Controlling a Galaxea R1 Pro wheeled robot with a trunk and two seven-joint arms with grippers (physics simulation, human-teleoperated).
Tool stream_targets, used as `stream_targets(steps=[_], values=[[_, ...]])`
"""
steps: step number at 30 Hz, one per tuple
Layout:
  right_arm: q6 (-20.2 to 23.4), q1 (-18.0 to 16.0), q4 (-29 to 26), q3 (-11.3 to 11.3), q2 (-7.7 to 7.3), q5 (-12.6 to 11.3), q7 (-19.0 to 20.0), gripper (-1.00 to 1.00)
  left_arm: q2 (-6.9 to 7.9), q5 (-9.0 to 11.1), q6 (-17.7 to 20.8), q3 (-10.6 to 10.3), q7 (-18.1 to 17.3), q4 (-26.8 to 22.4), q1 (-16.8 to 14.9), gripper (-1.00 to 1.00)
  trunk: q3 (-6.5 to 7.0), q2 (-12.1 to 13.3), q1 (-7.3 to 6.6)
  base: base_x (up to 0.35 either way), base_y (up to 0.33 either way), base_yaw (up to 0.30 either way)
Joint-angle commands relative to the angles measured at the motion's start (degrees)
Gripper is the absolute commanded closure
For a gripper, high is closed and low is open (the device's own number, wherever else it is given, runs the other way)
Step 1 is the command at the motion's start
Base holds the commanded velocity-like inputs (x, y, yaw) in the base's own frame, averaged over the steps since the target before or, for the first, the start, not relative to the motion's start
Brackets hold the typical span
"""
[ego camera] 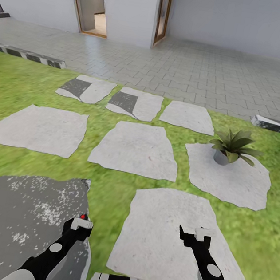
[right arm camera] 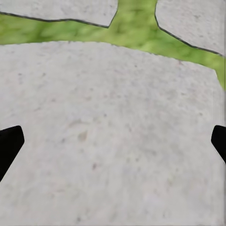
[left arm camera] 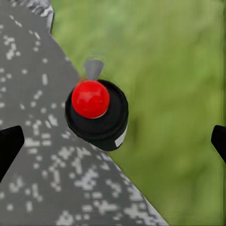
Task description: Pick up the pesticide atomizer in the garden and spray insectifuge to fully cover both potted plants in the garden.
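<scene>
The pesticide atomizer (left arm camera: pixel 96 113) is seen from straight above in the left wrist view: a dark round body, a red top and a grey nozzle. It stands at the edge of a dark speckled slab (ego camera: pixel 12 215), beside the grass. In the head view its red top (ego camera: pixel 84 216) peeks out just past my left gripper (ego camera: pixel 81 225). That gripper hangs open over it, its fingers (left arm camera: pixel 9 143) wide apart on either side. My right gripper (ego camera: pixel 195 234) is open above a pale stepping stone (right arm camera: pixel 113 117). One potted plant (ego camera: pixel 233 147) stands on a stone at the right; the second is out of view.
Several flat grey stepping stones (ego camera: pixel 136 148) lie across the green lawn (ego camera: pixel 13 85). Beyond them is grey paving (ego camera: pixel 190 71) and a white wall with two doorways (ego camera: pixel 92 7). Striped kerb pieces (ego camera: pixel 27 55) lie at the far left and at the right (ego camera: pixel 276 126).
</scene>
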Motion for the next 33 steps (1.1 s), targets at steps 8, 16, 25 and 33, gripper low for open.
stream_targets(steps=[8, 16, 25, 33], values=[[-0.2, 0.0, 0.0, 0.0, -0.01, 0.0, 0.0, -1.0, -0.01, -0.5, -0.2, 0.1, 0.1, 0.0, 0.1, -1.0, -0.03, 0.0, 0.0, 0.029, -0.019, 0.0], [-0.2, 0.0, 0.0, 0.0, -0.01, 0.0, 0.0, -1.0, -0.01, -0.5, -0.2, 0.1, 0.1, 0.0, 0.1, -1.0, -0.03, 0.0, 0.0, 0.002, -0.001, 0.0], [-0.2, 0.0, 0.0, 0.0, -0.01, 0.0, 0.0, -1.0, 0.0, -0.7, -0.4, 0.1, 0.1, 0.0, 0.1, -1.0, -0.03, 0.0, 0.0, 0.0, 0.0, 0.0], [-0.2, 0.0, 0.0, 0.0, -0.01, 0.0, 0.0, -1.0, 0.03, -0.6, -0.4, 0.1, 0.1, 0.0, 0.1, -1.0, -1.77, -0.1, 0.15, 0.0, 0.0, 0.0]])
